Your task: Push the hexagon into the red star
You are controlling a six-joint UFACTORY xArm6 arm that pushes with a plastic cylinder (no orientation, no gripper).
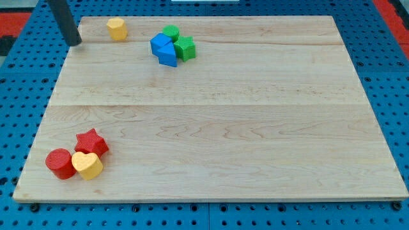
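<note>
A yellow hexagon [116, 29] sits near the board's top left edge. A red star [91, 142] lies near the bottom left corner, touching a red cylinder [60, 163] and a yellow heart [87, 165]. My tip [75, 42] is at the top left, a short way to the view's left of the hexagon and slightly lower, not touching it.
A cluster near the top holds two blue blocks [164, 49], a green cylinder [170, 32] and a green star [185, 48], to the right of the hexagon. The wooden board [223, 115] lies on a blue perforated base.
</note>
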